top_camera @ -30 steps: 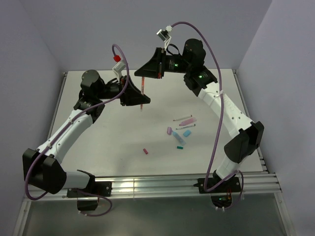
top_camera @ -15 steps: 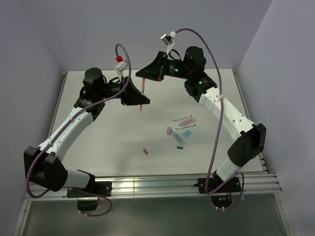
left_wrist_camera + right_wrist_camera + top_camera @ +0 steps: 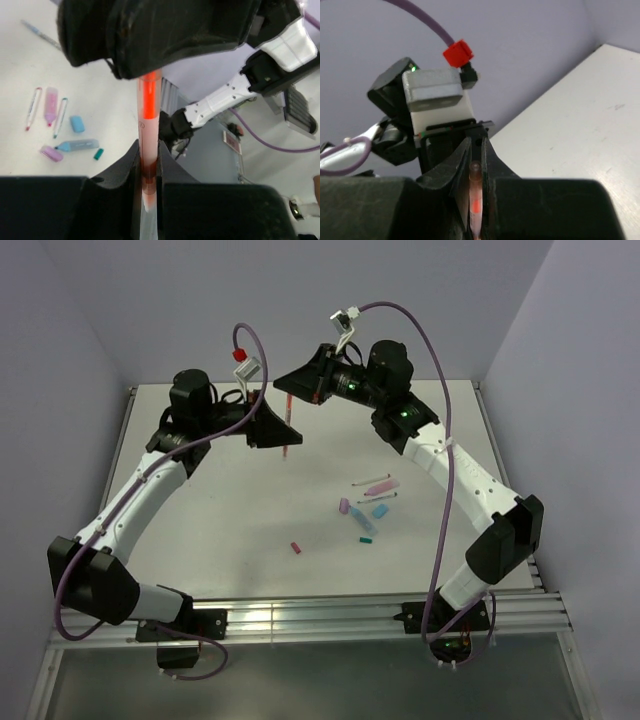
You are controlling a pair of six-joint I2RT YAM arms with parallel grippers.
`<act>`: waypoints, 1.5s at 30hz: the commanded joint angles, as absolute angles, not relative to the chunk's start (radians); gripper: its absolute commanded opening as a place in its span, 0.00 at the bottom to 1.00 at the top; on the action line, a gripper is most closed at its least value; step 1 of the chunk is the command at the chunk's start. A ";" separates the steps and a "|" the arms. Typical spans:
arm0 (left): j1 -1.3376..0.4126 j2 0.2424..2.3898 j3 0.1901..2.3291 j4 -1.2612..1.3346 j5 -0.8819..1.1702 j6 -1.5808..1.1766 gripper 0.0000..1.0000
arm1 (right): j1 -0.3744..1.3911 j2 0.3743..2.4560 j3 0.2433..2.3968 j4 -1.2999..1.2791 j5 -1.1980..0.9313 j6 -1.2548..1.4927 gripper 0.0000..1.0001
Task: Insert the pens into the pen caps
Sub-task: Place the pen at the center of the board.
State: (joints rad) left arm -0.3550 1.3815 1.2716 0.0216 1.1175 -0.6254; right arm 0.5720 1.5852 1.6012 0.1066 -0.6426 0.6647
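Observation:
An orange-red pen hangs upright in the air over the back of the table, held from both sides. My left gripper is shut on its lower part, and the left wrist view shows the barrel pinched between the jaws. My right gripper is closed round its upper end; the rounded tip shows between the fingers. On the table lie a pink pen, a blue pen, a lilac cap, a light blue cap, a teal cap and a red cap.
Purple cables loop over both arms. The white table ends at a metal rail in front and at lilac walls behind and on both sides. The left wrist view shows the same loose caps and pens at its left.
Both grippers have sunk slightly with the orange-red pen between them. The right wrist has swung left and tilted. The things on the table lie as before.

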 commanded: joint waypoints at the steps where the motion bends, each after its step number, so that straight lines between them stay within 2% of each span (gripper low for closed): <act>1: -0.339 1.371 1.429 0.063 0.882 -0.520 0.00 | 0.666 1.614 1.583 -0.144 -0.704 0.612 0.00; 6: -0.339 1.373 1.460 -0.060 0.793 -0.430 0.00 | 0.673 1.626 1.595 -0.156 -0.713 0.607 0.00; 14: -0.331 1.373 1.411 0.089 0.913 -0.535 0.00 | 0.676 1.634 1.620 -0.135 -0.790 0.577 0.00; 15: -0.331 1.371 1.401 0.095 0.929 -0.543 0.00 | 0.675 1.634 1.631 -0.138 -0.792 0.571 0.04; 16: -0.331 1.370 1.393 0.113 0.940 -0.558 0.00 | 0.670 1.632 1.652 -0.137 -0.793 0.569 0.12; 17: -0.330 1.365 1.385 0.127 0.952 -0.569 0.00 | 0.658 1.635 1.664 -0.138 -0.793 0.568 0.31; 18: -0.328 1.361 1.364 0.149 0.984 -0.581 0.00 | 0.649 1.637 1.677 -0.135 -0.795 0.575 0.42; 20: -0.321 1.345 1.341 0.218 1.008 -0.633 0.00 | 0.611 1.635 1.704 -0.135 -0.798 0.583 0.57; 23: -0.302 1.327 1.289 0.343 1.038 -0.733 0.00 | 0.575 1.618 1.715 -0.126 -0.817 0.586 0.59; 25: -0.293 1.324 1.259 0.405 1.055 -0.796 0.00 | 0.557 1.605 1.700 -0.097 -0.834 0.589 0.57; 28: -0.287 1.331 1.244 0.483 1.068 -0.853 0.00 | 0.554 1.586 1.678 -0.060 -0.861 0.591 0.47; 29: -0.287 1.336 1.236 0.542 1.074 -0.876 0.00 | 0.554 1.583 1.672 -0.051 -0.873 0.597 0.40; 37: -0.281 1.338 1.166 0.745 1.077 -1.038 0.00 | 0.546 1.578 1.660 -0.028 -0.871 0.630 0.38; 39: -0.279 1.338 1.158 0.745 1.071 -1.043 0.00 | 0.545 1.578 1.658 -0.020 -0.876 0.634 0.27; 40: -0.279 1.338 1.155 0.747 1.068 -1.045 0.00 | 0.543 1.578 1.660 -0.018 -0.876 0.632 0.16; 41: -0.279 1.341 1.152 0.736 1.068 -1.040 0.02 | 0.542 1.577 1.661 -0.018 -0.870 0.630 0.04; 42: -0.279 1.339 1.151 0.723 1.063 -1.034 0.07 | 0.537 1.577 1.664 -0.018 -0.865 0.634 0.00; 43: -0.279 1.339 1.152 0.686 1.063 -1.016 0.21 | 0.531 1.578 1.670 -0.017 -0.868 0.638 0.00; 45: -0.279 1.335 1.163 0.628 1.062 -0.982 0.34 | 0.502 1.569 1.667 -0.020 -0.862 0.641 0.00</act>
State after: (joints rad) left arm -0.3069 1.3605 1.1385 0.5861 1.0901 -1.0100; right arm 0.5579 1.6176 1.6745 -0.0017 -0.8516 0.6346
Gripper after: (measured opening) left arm 0.297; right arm 0.078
